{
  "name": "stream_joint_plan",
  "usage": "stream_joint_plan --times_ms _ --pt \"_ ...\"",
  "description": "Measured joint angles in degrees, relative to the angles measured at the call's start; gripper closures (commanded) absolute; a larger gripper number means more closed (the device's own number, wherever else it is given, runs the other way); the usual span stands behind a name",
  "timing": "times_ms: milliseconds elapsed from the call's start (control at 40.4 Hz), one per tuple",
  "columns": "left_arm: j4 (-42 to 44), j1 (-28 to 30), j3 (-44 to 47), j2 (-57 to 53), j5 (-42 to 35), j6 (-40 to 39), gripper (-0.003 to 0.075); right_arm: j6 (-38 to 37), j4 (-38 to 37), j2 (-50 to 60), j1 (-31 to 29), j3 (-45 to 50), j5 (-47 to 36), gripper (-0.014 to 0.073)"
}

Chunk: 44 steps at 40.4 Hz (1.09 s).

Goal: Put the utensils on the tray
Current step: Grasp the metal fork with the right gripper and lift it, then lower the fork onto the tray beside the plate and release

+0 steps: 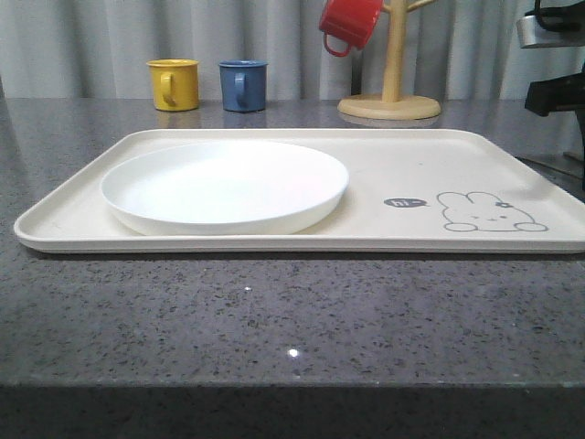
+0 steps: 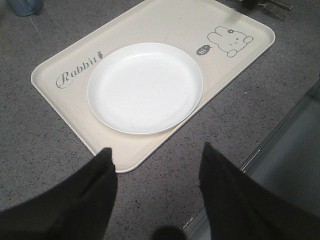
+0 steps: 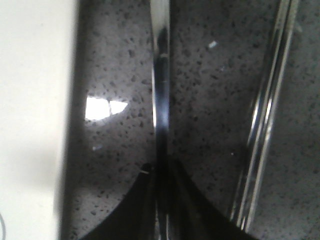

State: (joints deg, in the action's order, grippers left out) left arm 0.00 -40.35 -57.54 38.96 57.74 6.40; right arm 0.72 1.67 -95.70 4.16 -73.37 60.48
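Observation:
The cream tray with the rabbit drawing lies across the table and holds a round white plate. Just off the tray's rim, my right gripper is shut on the slim shiny handle of a utensil low over the stone top. Beside that handle the pair of silver chopsticks lies flat on the stone. Fork tines show past the tray's far corner. My left gripper hangs open and empty above the table by a near corner of the tray.
At the back stand a yellow mug, a blue mug, and a wooden mug tree with a red mug hung on it. The plate covers the tray's left half. Part of my right arm is at the right edge.

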Motion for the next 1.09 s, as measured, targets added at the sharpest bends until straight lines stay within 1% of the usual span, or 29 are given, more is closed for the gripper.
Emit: stream_joint_plan --times_ms 173,347,520,619,669,768,892,1016,1090 --pt "0.00 0.00 0.00 0.00 0.00 0.00 0.0351 -0.10 0.21 1.03 0.00 0.00 1.02 0.0600" --pt "0.00 0.00 0.00 0.00 0.00 0.00 0.0351 -0.10 0.47 5.71 0.00 0.00 1.52 0.0600" --pt "0.00 0.00 0.00 0.00 0.00 0.00 0.0351 -0.10 4.31 10.43 0.98 -0.71 2.69 0.0600" --pt "0.00 0.00 0.00 0.00 0.00 0.00 0.0351 -0.25 6.13 10.90 4.10 -3.46 4.33 0.0600" --pt "0.00 0.00 0.00 0.00 0.00 0.00 0.0351 -0.72 6.69 10.90 6.61 -4.95 5.04 0.0600" --pt "0.00 0.00 0.00 0.00 0.00 0.00 0.0352 -3.80 6.87 9.38 11.80 -8.49 6.50 0.0600" --pt "0.00 0.00 0.00 0.00 0.00 0.00 0.0352 -9.74 4.57 6.00 17.60 -11.57 7.77 0.0600" --pt "0.00 0.00 0.00 0.00 0.00 0.00 0.0351 -16.85 1.90 1.93 20.79 -13.07 8.42 0.0600" --pt "0.00 0.00 0.00 0.00 0.00 0.00 0.0351 -20.27 1.39 -0.29 21.67 -13.40 7.94 0.0600"
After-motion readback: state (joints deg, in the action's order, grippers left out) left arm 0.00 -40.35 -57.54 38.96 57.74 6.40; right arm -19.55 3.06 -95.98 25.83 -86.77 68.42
